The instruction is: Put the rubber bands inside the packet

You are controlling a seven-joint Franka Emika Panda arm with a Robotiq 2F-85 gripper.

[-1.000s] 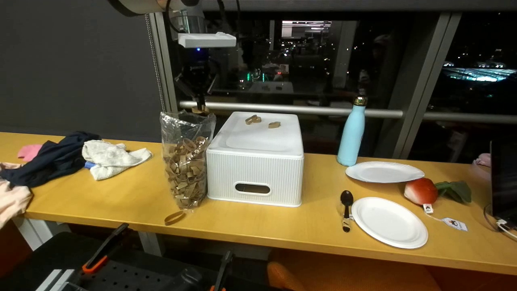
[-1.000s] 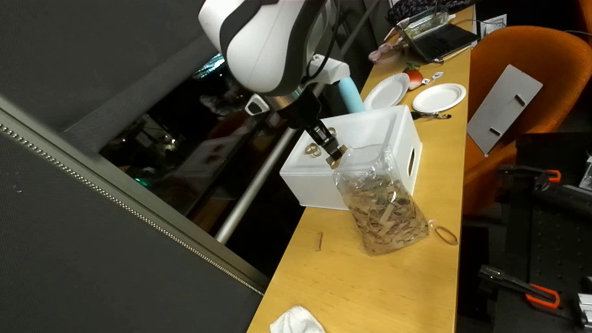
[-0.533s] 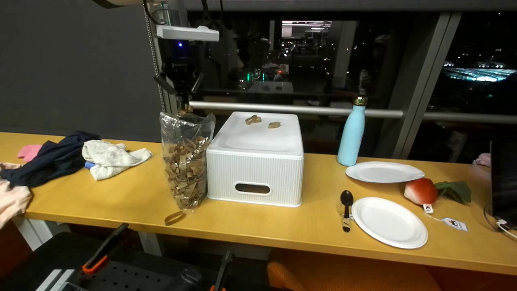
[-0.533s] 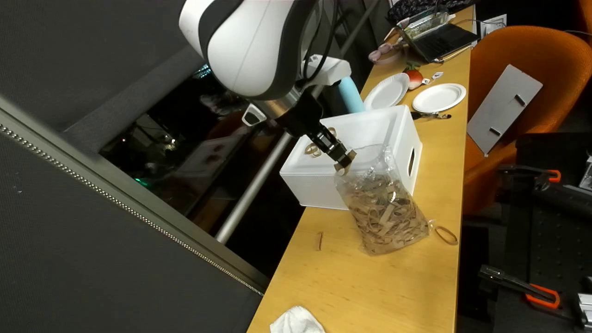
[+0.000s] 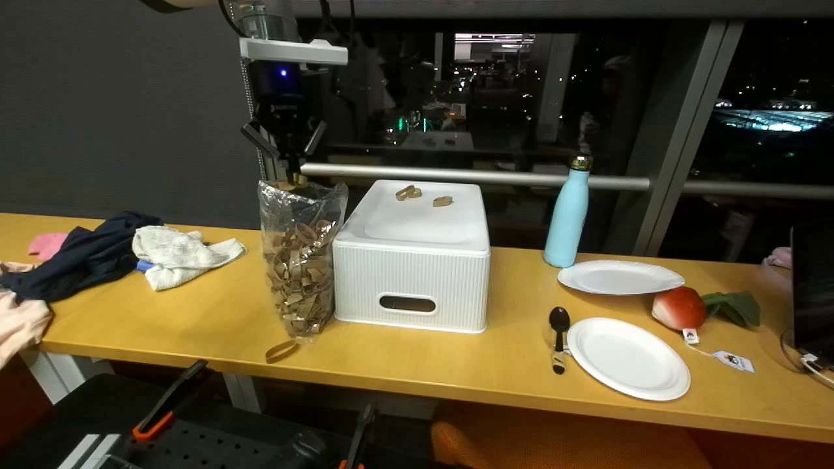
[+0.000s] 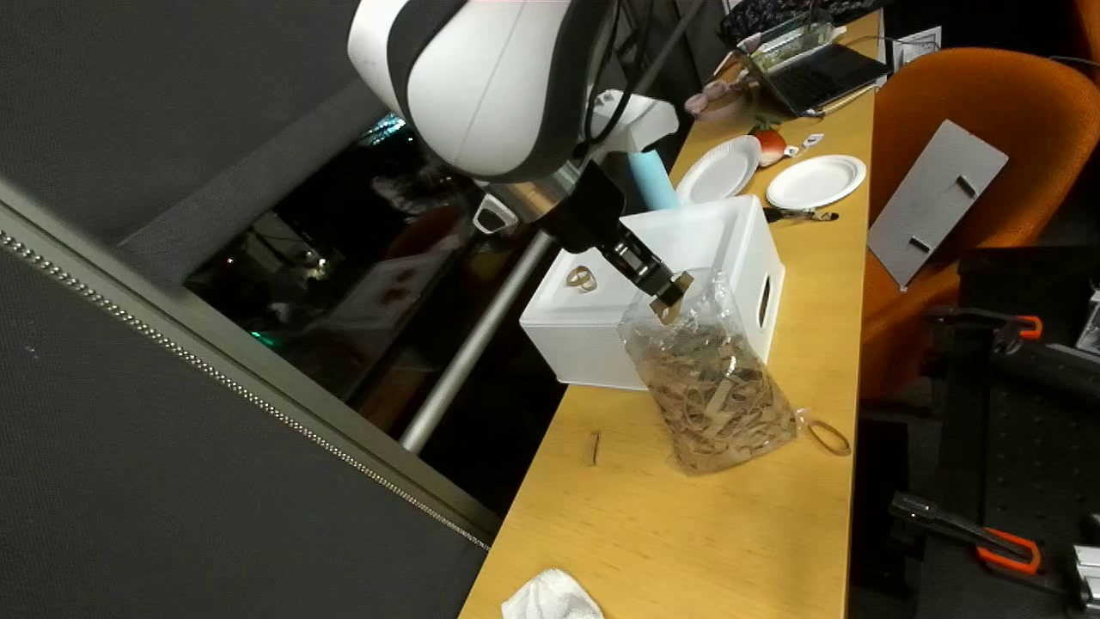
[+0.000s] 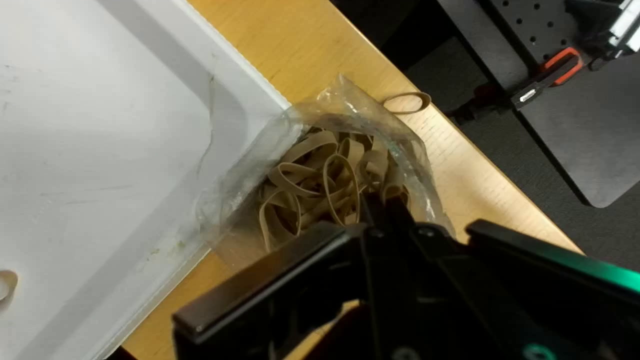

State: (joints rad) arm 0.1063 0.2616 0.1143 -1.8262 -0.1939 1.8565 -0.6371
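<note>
The packet [image 5: 301,273], a clear plastic bag full of tan rubber bands, stands upright with its mouth up, against the white box. My gripper [image 6: 667,294] points down at the packet's mouth, its jaws shut on a small bunch of rubber bands [image 6: 665,313] that sticks out at both sides of the fingertips. In an exterior view the held bands [image 5: 299,178] are at the height of the bag's top edge. From the wrist view, the gripper [image 7: 384,200] overlaps the bag's opening, with loose bands [image 7: 320,175] visible inside. More rubber bands [image 5: 408,192] lie on the box lid.
The white box [image 5: 412,280] sits close beside the packet. A single band [image 5: 281,352] lies near the table's front edge, and a thin strip [image 6: 594,449] lies behind the bag. A blue bottle [image 5: 567,218], plates [image 5: 629,358] and a white cloth [image 5: 182,254] are further off.
My gripper, still shut on the bands, has moved from beside the packet's rim, near the box, to over its mouth. The packet and the bands on the lid have stayed put.
</note>
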